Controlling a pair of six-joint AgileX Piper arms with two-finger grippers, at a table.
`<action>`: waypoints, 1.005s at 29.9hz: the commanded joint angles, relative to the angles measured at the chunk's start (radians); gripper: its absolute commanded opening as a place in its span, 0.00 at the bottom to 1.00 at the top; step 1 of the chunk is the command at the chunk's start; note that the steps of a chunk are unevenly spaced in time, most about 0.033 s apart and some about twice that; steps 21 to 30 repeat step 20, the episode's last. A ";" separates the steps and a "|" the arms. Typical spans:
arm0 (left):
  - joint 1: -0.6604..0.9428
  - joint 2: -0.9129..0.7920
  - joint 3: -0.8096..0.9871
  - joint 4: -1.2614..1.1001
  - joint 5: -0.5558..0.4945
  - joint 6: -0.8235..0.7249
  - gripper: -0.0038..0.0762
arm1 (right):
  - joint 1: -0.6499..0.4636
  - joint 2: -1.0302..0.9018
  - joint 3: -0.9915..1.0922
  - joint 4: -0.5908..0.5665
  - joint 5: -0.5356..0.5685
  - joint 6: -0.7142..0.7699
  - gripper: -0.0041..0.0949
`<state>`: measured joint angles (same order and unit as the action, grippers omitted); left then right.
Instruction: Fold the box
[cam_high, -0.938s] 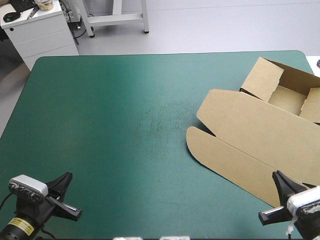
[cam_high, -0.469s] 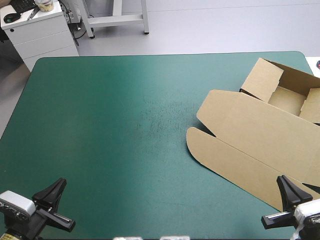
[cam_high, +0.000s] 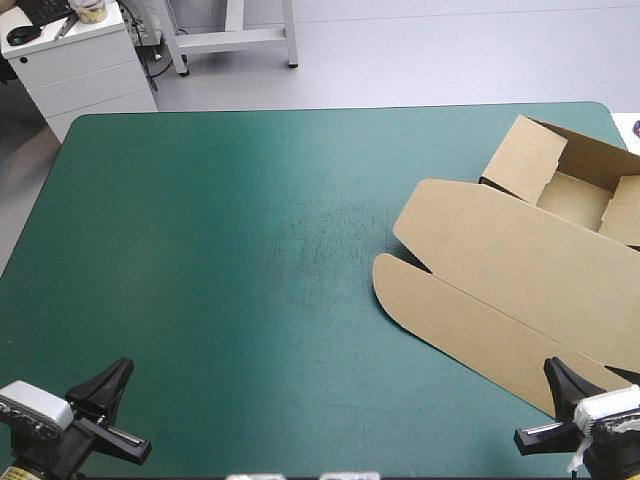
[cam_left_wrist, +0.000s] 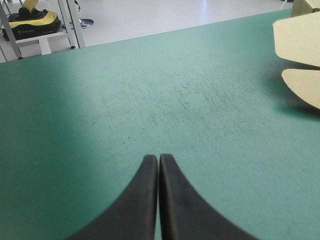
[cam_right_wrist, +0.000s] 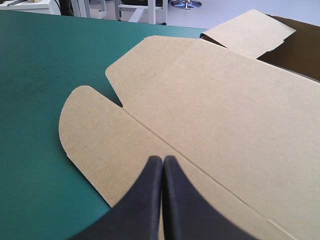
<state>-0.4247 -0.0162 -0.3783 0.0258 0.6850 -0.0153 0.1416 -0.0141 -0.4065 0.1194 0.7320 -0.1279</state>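
Note:
The brown box (cam_high: 520, 275) lies at the table's right side as an open tray with raised walls (cam_high: 575, 185) at the far right and its lid spread flat toward the near edge. My right gripper (cam_high: 562, 380) is shut and empty at the near right, its tip over the lid's near corner; in the right wrist view the lid (cam_right_wrist: 210, 115) fills the space ahead of the right gripper (cam_right_wrist: 163, 162). At the near left corner my left gripper (cam_high: 112, 375) is shut and empty over bare cover; its wrist view shows the left gripper (cam_left_wrist: 158, 161) and the lid's rounded flaps (cam_left_wrist: 302, 85) far off.
The teal-green cover (cam_high: 230, 250) is bare across the left and middle of the table. A white drawer cabinet (cam_high: 75, 60) stands beyond the far left corner. The box reaches past the table's right edge.
Both arms drew back toward the near edge; the right one dropped lower. The right gripper then moved slightly left. The box has not moved.

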 joint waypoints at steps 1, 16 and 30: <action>-0.005 -0.014 -0.024 -0.008 -0.068 0.001 0.04 | 0.001 -0.020 -0.022 -0.002 -0.077 0.001 0.02; -0.005 -0.014 -0.024 -0.026 -0.070 -0.003 0.04 | 0.001 -0.020 -0.022 -0.002 -0.077 0.001 0.02; -0.005 -0.014 -0.024 -0.026 -0.070 -0.003 0.04 | 0.001 -0.020 -0.022 -0.002 -0.077 0.001 0.02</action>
